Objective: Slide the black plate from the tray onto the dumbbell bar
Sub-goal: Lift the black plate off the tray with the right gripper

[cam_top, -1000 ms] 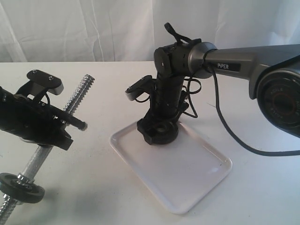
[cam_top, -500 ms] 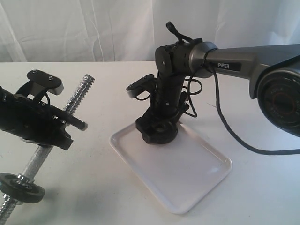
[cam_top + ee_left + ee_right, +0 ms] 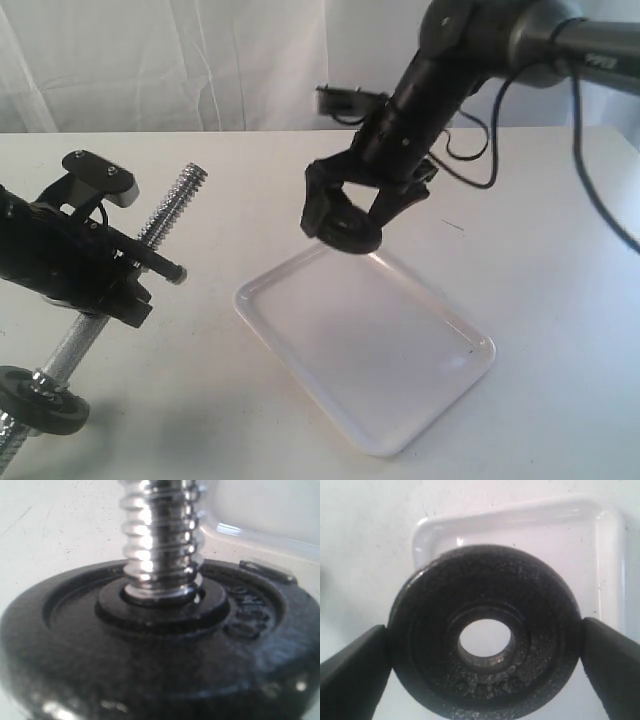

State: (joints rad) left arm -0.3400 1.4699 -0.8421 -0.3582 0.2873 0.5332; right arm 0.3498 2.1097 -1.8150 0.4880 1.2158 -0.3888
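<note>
Looks like a robot lab or a test room. Shows a black left robot arm [image 3: 50, 265] and a grey right robot arm [image 3: 520, 30] over a plain white table [image 3: 560, 330]. Has a white cloth [image 3: 200, 60] hung up behind like a wall. Has a black cable [image 3: 577, 120] hanging off the right arm and a small camera [image 3: 100, 175] fixed on the left one. Holds only a few test things, like a white tray [image 3: 380, 350] and a shiny dumbbell bar [image 3: 175, 205].

Grey arm [image 3: 540, 25], black looping cable [image 3: 577, 120]
</note>
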